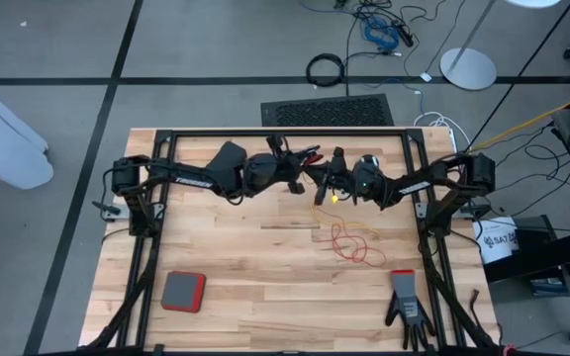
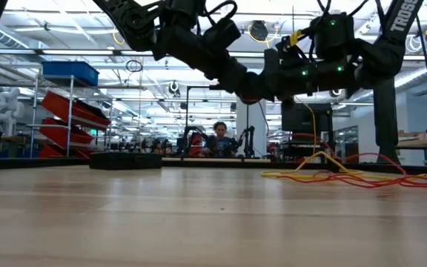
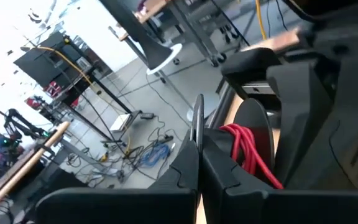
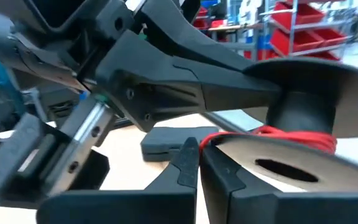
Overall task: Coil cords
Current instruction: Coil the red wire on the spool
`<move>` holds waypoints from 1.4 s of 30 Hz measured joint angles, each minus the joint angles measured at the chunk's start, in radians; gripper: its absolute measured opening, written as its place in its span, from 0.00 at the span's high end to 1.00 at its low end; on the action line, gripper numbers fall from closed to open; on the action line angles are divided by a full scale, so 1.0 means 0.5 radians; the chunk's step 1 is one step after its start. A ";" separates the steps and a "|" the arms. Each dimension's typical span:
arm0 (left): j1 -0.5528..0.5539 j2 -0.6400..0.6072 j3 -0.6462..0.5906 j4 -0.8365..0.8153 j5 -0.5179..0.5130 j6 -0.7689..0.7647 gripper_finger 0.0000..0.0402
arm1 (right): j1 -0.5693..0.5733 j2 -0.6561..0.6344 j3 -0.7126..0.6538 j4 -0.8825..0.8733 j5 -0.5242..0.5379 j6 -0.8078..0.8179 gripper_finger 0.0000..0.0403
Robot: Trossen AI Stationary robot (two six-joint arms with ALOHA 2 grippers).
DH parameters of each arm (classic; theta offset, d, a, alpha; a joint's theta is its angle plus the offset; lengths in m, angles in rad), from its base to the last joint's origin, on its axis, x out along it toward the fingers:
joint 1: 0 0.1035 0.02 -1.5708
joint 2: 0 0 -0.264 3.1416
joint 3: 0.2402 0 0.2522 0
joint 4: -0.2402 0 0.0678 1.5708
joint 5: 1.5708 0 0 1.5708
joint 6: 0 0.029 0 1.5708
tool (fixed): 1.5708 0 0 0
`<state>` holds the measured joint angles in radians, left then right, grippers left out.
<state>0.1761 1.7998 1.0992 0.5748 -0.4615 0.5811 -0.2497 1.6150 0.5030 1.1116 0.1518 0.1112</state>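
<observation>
Both arms are raised over the far middle of the table (image 1: 265, 287), wrists turned toward each other. The left gripper (image 1: 310, 170) is seen with fingers (image 3: 188, 168) pressed together on the rim of a black reel (image 3: 253, 134) already carrying several turns of the reddish-orange cord (image 3: 247, 152). The right gripper (image 1: 336, 176) likewise has its fingers (image 4: 188, 165) pressed together, apparently pinching the reddish-orange cord at the reel's flange in the right wrist view; what exactly is nipped cannot be fully confirmed. The slack of that cord and of the yellow cord (image 1: 349, 229) lies loose and tangled on the table just in front of the grippers, with the yellow one rising to the grippers. The same reel (image 1: 368, 163) is seen by the right wrist. Step judged in hand: winding the reddish-orange cord onto the reel. For a good wind, light steady tension should be kept, turns laid side by side between the flanges, and slack drawn slowly so the yellow strand is not dragged in. A red-and-grey pad (image 1: 183, 291) and a black glove (image 1: 407, 305) lie at the near edge, well apart. Writing read: "TROS…" on an arm in the low view; "SAT…" on a white label (image 1: 499, 239) off the table's right.
</observation>
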 joint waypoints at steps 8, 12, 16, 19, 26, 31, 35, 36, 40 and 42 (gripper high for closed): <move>0.014 0.002 -0.002 0.126 0.041 -0.276 1.00 | 0.105 -0.002 0.002 -0.013 0.312 -0.296 1.00; 0.053 0.002 -0.002 0.140 0.136 -0.481 1.00 | 0.138 -0.001 0.001 0.008 0.396 -0.499 1.00; 0.109 0.002 -0.002 0.137 0.317 -0.709 1.00 | 0.144 0.000 -0.001 0.016 0.405 -0.639 1.00; 0.145 0.002 -0.002 0.123 0.444 -0.843 1.00 | 0.144 0.000 -0.002 -0.002 0.405 -0.710 1.00; 0.232 0.002 -0.002 0.036 0.705 -1.096 1.00 | 0.150 0.002 -0.052 -0.019 0.431 -0.818 1.00; 0.312 0.002 -0.002 0.018 0.917 -1.282 1.00 | 0.150 0.002 -0.123 -0.010 0.443 -0.831 1.00; 0.360 0.002 -0.002 0.017 1.048 -1.363 1.00 | 0.149 0.002 -0.172 -0.011 0.443 -0.829 1.00; 0.370 0.002 -0.002 0.021 1.080 -1.372 1.00 | 0.149 0.002 -0.178 -0.017 0.434 -0.829 1.00; 0.408 -0.011 0.012 0.117 1.188 -1.429 1.00 | 0.153 0.016 -0.193 -0.162 0.392 -0.820 0.96; 0.414 -0.015 0.012 0.128 1.226 -1.429 1.00 | 0.150 0.012 -0.190 -0.172 0.389 -0.788 0.93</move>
<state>0.3831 1.7924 1.1053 0.6387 0.1515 -0.1333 -0.1748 1.6208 0.4079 1.0258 0.3462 -0.2830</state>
